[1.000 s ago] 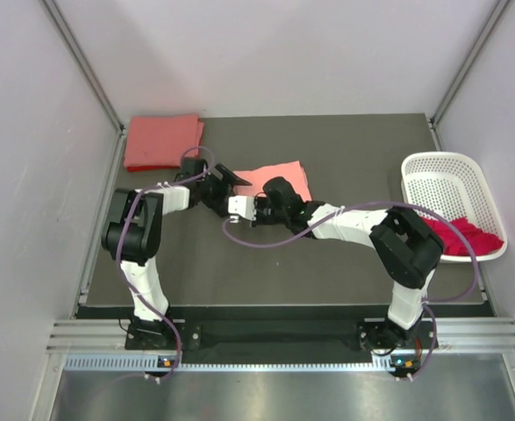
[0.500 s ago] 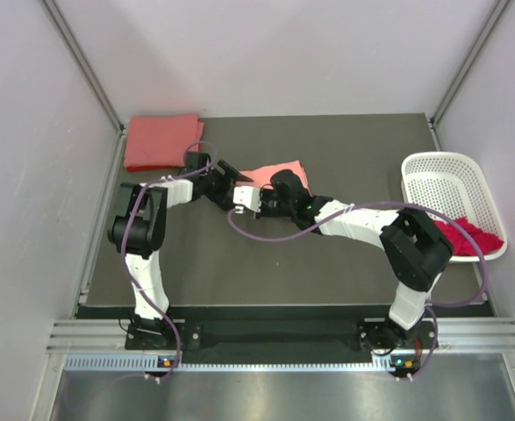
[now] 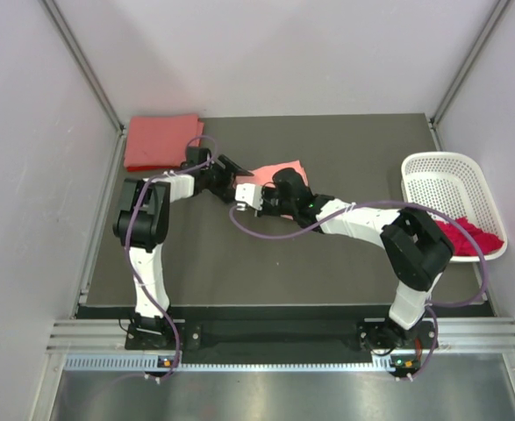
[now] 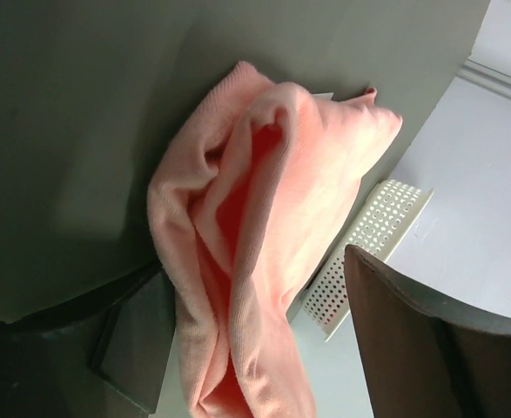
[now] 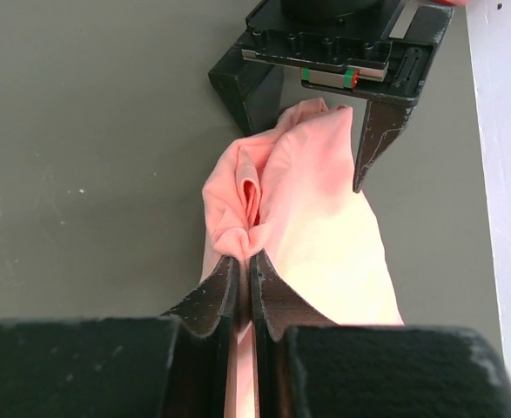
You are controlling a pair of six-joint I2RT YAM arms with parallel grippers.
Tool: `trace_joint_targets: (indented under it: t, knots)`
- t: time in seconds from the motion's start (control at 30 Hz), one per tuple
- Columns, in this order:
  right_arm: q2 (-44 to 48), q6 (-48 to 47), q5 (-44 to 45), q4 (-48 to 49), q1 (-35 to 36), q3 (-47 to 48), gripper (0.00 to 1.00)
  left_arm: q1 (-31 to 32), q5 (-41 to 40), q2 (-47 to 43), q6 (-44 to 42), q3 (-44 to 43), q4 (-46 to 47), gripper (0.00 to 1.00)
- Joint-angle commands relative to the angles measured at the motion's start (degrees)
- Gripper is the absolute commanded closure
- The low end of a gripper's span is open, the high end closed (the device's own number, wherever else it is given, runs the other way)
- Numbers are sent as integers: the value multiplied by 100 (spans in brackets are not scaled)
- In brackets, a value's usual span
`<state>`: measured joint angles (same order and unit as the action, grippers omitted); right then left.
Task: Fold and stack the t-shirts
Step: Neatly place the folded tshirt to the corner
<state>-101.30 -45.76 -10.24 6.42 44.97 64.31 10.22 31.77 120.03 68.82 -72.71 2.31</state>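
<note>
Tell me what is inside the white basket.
A crumpled magenta-red t-shirt fills the near end of the basket; the far end shows bare perforated floor. Anything beneath the shirt is covered.

You're looking at two arms w/ white link shells & black joint housings: left arm (image 3: 147,276), right arm (image 3: 362,219); a purple cable (image 3: 270,237) is running along each; left gripper (image 5: 312,131) is showing a black screwed body, silver rail w/ green & orange marks, tapered dark fingers; right gripper (image 5: 245,261) fingers are looking matte black, grainy.
</note>
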Motion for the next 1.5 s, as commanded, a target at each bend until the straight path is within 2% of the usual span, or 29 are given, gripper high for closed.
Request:
trace_joint_targets:
  t: [0.0, 0.17, 0.3, 0.33, 0.4, 0.47, 0.5, 0.6, 0.63, 0.7, 0.73, 0.83, 0.97, 1.17, 1.2, 1.37, 1.4, 1.47]
  knots:
    - [321, 146, -206, 387, -102, 283, 100, -64, -997, 618, -589, 152, -846, 21]
    - [251, 260, -312, 404, -103, 301, 100, -90, -910, 671, -580, 169, -574, 23]
    - [198, 278, -312, 404, -94, 284, 100, -90, -900, 689, -720, 134, -380, 35]
    - [207, 287, -312, 413, -94, 275, 100, -90, -909, 706, -764, 134, -310, 43]
    - [242, 365, -312, 378, -94, 275, 100, -90, -892, 724, -939, 125, -266, 51]
    - [277, 462, -321, 317, -59, 266, 100, -90, -726, 732, -1063, 204, 216, 86]
    - [286, 506, -312, 282, -41, 266, 99, -90, -646, 750, -1115, 169, 279, 100]
    - [373, 935, 90, 141, 73, 275, 56, -90, -619, 829, -1561, -68, 157, 100]
    - [435, 1146, 510, 141, 134, 249, 35, -81, -732, 742, -1695, -112, 60, 100]
    - [654, 1858, 725, -200, 135, 301, 25, -90, -917, 628, -2037, -191, -134, 100]
    - [742, 2025, 899, -420, 126, 310, 8, -81, -1031, 497, -2169, -243, -204, 100]
    - [1339, 2710, 1443, -1079, 143, 108, 1, -73, -1295, 224, -2705, -481, -765, 100]
    - [2269, 3466, 1692, -2326, 152, -111, 0, -73, -1647, -251, -3688, -639, -1162, 100]
    - [3789, 4162, 1411, -2461, 144, -1103, 0, -73, -2201, -858, -5155, -972, -1461, 100]
    - [3932, 4232, 1376, -2443, 152, -1210, 0, -73, -2254, -919, -5350, -1052, -1470, 100]
    - [4381, 4330, 1507, -2645, 161, -1553, 2, -64, -2955, -823, -6466, -2229, -2681, 100]
    - [4399, 4312, 1542, -2706, 152, -1562, 2, -55, -3366, -875, -6582, -2335, -2778, 100]
    - [4460, 4216, 1630, -2794, 152, -1571, 1, -64, -3650, -981, -6932, -2485, -2789, 100]
